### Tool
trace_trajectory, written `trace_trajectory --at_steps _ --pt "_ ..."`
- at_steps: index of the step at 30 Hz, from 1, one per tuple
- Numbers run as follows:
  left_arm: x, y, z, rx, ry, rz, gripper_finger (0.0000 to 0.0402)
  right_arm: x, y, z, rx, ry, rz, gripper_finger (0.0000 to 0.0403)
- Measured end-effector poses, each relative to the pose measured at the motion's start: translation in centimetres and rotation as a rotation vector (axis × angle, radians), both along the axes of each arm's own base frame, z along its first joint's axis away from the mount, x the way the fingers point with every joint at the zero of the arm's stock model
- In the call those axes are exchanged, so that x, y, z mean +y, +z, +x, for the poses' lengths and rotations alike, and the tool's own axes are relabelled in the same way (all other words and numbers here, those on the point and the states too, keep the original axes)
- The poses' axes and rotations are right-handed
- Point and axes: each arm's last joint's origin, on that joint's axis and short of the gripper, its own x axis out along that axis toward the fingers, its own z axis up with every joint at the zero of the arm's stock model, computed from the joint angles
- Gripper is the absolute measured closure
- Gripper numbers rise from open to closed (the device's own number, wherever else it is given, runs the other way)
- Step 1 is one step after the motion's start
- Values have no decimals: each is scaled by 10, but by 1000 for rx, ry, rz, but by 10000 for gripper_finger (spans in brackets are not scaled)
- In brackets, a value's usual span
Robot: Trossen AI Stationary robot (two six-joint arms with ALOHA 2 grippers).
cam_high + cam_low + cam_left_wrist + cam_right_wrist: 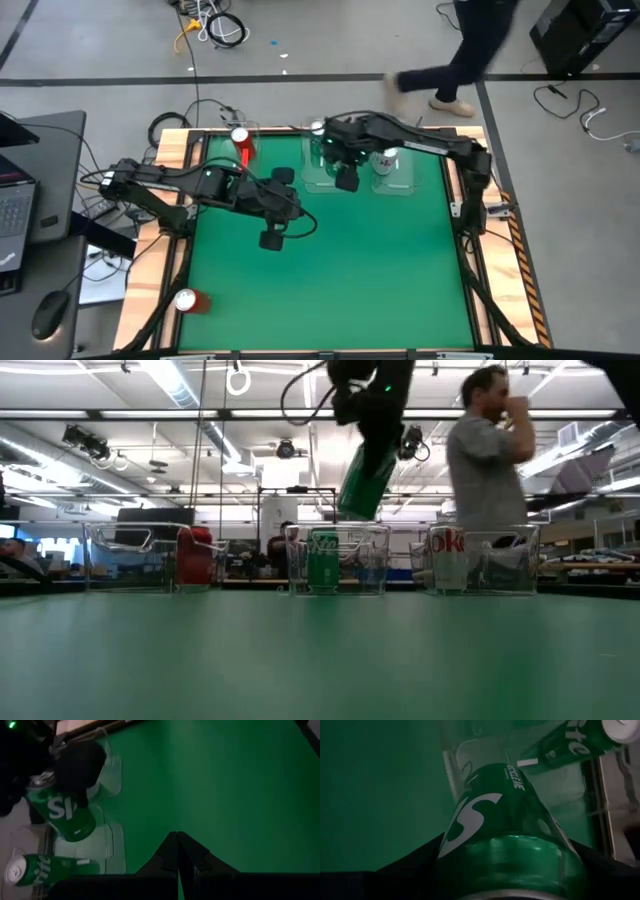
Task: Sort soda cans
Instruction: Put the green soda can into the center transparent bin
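**Soda can sort: second green can in transit to middle bin**

Item in hand: green can (pixel 365 478), clamped between the fingers of the right gripper (pixel 346 180), held tilted in the air above the middle clear bin (pixel 372 565). Not yet lowered in.

Already binned, as far as visible:
- One green can (pixel 323 560), upright in the middle bin.
- One red can (pixel 194 555), in the left-hand bin (pixel 120 560) as the low view shows it.
- One silver-white can (pixel 447 557), in the remaining bin (pixel 510 565).

Outstanding: a red can (pixel 189 300) standing upright at the near left table edge, well apart from the bins. A second silver-white can cannot be made out.

Left gripper (pixel 272 240): fingers closed together, empty, hanging over the bare green mat (pixel 380 270) near mid-table.

Judged progress: three placed, a fourth about to be, at least one left.

Background: a person (pixel 490 450) stands beyond the table.
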Motion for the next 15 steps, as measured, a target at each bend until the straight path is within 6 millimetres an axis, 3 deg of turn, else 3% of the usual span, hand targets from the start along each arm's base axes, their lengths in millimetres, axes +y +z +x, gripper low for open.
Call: trace_trajectory --at_steps 11,15 --pt "0 -2 -1 11 34 -33 401 -56 -54 34 146 -31 42 99" --pt "-1 -19 0 30 45 -43 401 -64 -78 39 218 -21 68 99"
